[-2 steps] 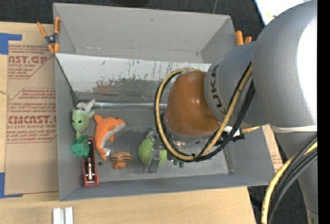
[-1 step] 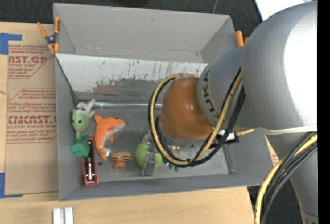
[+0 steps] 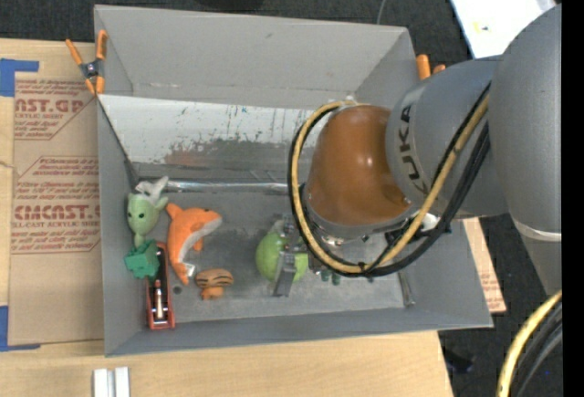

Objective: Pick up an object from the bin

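Bin (image 3: 246, 67): grey metal, sloped walls, flat floor. You have bare floor on the far side of the claw up to the scuffed back wall. The near wall's foot lies close on the claw's near side.

Arm (image 3: 520, 140): grey, entering from the right, with an orange cover (image 3: 351, 167) and looped cables directly above the claw, hiding the floor to its right.

Claw (image 3: 288, 269): low over the floor. You cannot tell whether it is open, closed or gripping.

Green round ball (image 3: 268, 255): touching the claw's left side.

Orange fish toy (image 3: 190, 235): left of the claw, well apart, with the green ball between.

Pale green figure (image 3: 141, 211): farther left, by the left wall.

Red and black tool (image 3: 160, 299): far left, in the near corner.

Dark green piece (image 3: 140, 263): far left, beside the tool.

Small orange-brown piece (image 3: 214, 280): left of the claw, apart from the ball.
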You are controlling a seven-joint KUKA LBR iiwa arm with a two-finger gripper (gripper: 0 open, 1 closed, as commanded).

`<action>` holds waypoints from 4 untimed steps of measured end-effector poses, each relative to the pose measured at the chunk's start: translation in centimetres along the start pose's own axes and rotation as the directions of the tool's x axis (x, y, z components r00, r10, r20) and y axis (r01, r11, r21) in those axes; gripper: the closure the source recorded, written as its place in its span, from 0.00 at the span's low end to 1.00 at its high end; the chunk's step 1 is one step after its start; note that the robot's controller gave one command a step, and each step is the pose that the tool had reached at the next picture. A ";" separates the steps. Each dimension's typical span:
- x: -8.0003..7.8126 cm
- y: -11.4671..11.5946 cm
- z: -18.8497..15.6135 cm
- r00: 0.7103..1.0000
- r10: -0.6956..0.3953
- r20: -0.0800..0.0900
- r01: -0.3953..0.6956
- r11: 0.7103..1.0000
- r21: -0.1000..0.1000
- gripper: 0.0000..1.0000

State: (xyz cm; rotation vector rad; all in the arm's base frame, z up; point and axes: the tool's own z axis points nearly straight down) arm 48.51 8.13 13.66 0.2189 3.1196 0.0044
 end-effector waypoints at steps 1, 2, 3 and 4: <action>-7.3 0.6 -5.4 1.000 0.011 0.001 -0.011 1.000 -0.001 1.00; -4.0 0.5 0.6 0.998 0.059 0.000 -0.059 0.998 0.000 1.00; -5.8 -4.5 1.1 0.999 0.046 0.007 -0.046 0.999 -0.003 1.00; -3.8 -5.6 5.4 0.998 0.055 -0.002 -0.055 0.998 0.002 1.00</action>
